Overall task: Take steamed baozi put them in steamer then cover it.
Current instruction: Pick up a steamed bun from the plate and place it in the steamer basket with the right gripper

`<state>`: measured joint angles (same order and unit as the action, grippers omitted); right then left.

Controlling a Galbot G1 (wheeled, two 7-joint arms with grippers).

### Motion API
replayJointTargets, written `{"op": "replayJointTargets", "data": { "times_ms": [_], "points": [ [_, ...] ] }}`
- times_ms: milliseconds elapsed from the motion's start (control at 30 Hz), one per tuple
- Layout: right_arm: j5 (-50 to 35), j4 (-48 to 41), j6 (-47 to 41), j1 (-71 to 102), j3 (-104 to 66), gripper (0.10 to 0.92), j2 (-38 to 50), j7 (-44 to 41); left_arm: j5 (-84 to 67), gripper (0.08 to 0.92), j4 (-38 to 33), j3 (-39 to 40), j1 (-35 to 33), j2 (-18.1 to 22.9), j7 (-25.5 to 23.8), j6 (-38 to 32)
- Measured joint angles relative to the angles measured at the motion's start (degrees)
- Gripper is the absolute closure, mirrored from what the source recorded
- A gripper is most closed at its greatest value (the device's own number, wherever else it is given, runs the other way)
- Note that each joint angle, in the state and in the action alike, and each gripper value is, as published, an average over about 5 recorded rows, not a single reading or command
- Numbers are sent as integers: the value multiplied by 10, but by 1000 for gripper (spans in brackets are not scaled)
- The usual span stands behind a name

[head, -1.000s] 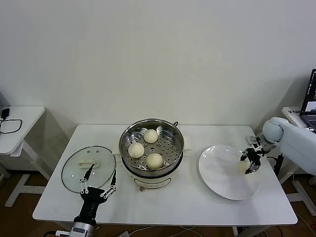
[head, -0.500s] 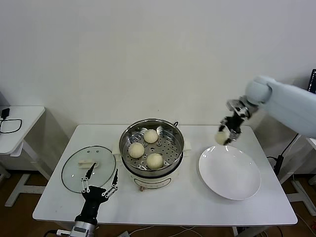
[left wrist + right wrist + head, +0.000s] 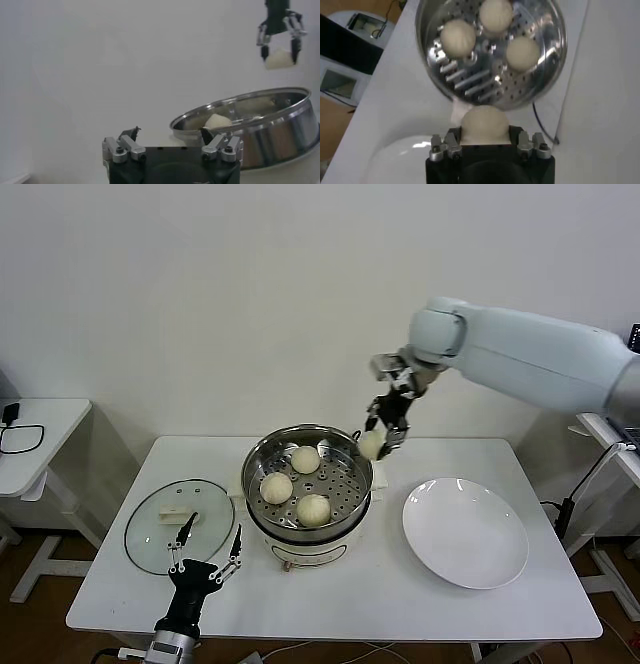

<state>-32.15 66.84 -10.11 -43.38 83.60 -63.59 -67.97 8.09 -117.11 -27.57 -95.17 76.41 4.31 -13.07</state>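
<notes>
White wall backs the right gripper (image 3: 385, 433), clamped on a smooth, round, cream baozi (image 3: 372, 445) with no clear long axis. Just below it the steamer (image 3: 256, 469) holds three more. Farther off, the left gripper (image 3: 203, 552) waits, fingers apart, beside the cover (image 3: 146, 530).

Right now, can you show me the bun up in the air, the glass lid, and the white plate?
bun in the air (image 3: 371, 446), head view, its round side.
glass lid (image 3: 178, 524), head view, its clear glass.
white plate (image 3: 466, 533), head view, its bare middle.
</notes>
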Motion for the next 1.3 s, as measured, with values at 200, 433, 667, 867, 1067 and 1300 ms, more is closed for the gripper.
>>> {"op": "replayJointTargets", "data": {
  "times_ms": [200, 433, 667, 867, 1067, 1300],
  "points": [
    [-7, -10, -12, 11, 15, 380, -50, 20, 0, 177, 1, -3, -1, -1, 1, -2],
    [-3, -28, -18, 36, 27, 381, -85, 33, -1, 177, 3, -6, -1, -2, 1, -3],
    [6, -45, -20, 58, 32, 381, -102, 43, -1, 177, 5, -6, 0, -2, 2, -3],
    [13, -56, -21, 73, 34, 374, -112, 50, -2, 177, 7, -7, 0, -2, 5, -3],
    [20, -64, -21, 82, 37, 371, -118, 55, -2, 177, 7, -8, 0, -1, 8, -4],
    [28, -66, -21, 87, 37, 320, -118, 61, -3, 177, 7, -11, -1, -1, 9, -4]
  ]
}}
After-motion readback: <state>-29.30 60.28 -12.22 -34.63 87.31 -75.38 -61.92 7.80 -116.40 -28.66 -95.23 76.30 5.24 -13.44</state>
